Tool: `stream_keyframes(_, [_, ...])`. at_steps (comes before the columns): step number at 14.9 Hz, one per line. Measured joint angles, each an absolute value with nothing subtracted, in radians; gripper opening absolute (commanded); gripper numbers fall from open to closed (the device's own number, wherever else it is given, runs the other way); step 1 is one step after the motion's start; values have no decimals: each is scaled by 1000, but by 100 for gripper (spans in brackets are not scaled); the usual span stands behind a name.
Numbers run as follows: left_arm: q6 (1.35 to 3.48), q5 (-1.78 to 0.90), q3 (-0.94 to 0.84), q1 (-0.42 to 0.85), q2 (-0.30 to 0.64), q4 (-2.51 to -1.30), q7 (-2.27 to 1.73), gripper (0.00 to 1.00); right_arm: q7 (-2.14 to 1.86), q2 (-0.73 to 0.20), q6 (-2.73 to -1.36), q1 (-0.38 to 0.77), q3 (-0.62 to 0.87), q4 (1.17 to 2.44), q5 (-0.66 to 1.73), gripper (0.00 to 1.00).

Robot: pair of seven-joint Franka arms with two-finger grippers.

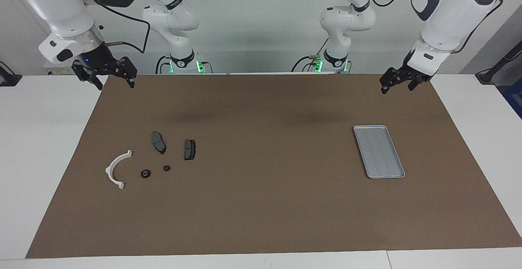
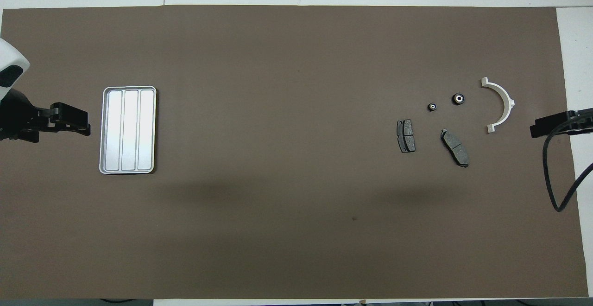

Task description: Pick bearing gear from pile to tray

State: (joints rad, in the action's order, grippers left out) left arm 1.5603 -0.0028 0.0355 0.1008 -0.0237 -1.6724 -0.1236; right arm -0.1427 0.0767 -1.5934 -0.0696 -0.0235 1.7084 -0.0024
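Beside the bearings lie brake pads and bracket.

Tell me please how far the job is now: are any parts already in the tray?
Nothing looks done: the tray holds no parts. The two black round pieces lie in the pile with the white bracket and two brake pads. Nothing is in hand: the right gripper and left gripper hang open, holding nothing, near the mat's short ends. All picking and placing is left.
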Motion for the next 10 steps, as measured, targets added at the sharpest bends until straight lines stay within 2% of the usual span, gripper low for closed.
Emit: stream_keyframes(10, [1560, -3, 36, 101, -24, -1672, -124, 100, -161, 77, -1595, -78, -24, 1714, -3, 100])
